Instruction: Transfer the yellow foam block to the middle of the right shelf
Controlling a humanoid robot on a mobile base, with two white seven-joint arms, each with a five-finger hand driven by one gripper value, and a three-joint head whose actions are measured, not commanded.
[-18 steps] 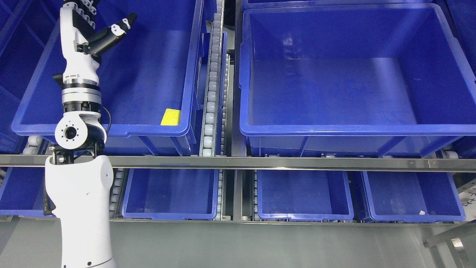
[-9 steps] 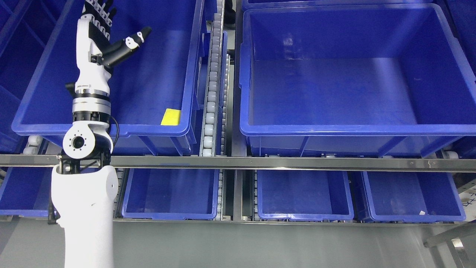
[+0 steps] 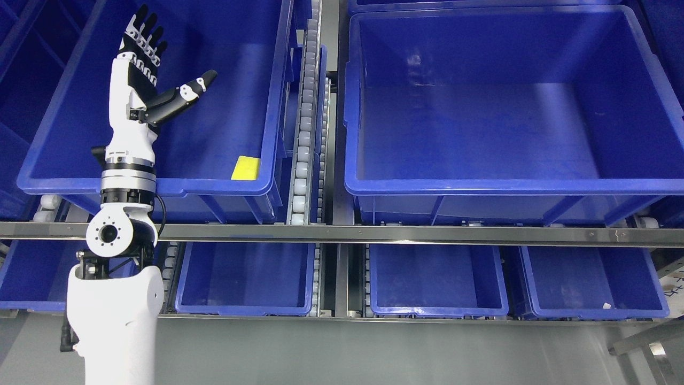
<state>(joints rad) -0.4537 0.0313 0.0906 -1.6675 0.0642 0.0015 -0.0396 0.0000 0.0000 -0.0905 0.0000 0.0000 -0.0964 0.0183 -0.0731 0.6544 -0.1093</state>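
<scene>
Your left hand [image 3: 147,80] stands upright over the left bin [image 3: 160,184], fingers [image 3: 141,32] stretched straight and thumb splayed toward the right, holding nothing. The yellow foam block [image 3: 246,167] lies flat on that bin's floor, in the near right corner, tucked against both the front and right walls and well apart from the hand.

If the block is what you go for, tilt the palm down and come in from the open far-left side, since two walls shut off the corner. Foam gives under pressure, so pinch lightly and lift straight up past the rim before heading across the roller track [image 3: 303,133] toward the large right bin [image 3: 481,187], which looks like the target on the right shelf's middle level.

The front rim hides the block's near edge, so you cannot judge its thickness or whether a finger fits beneath. The right bin's right side runs off the picture. The right arm is not in view. The lower bins [image 3: 438,313] sit in shadow, with a small pale scrap [image 3: 605,305] too small to identify.
</scene>
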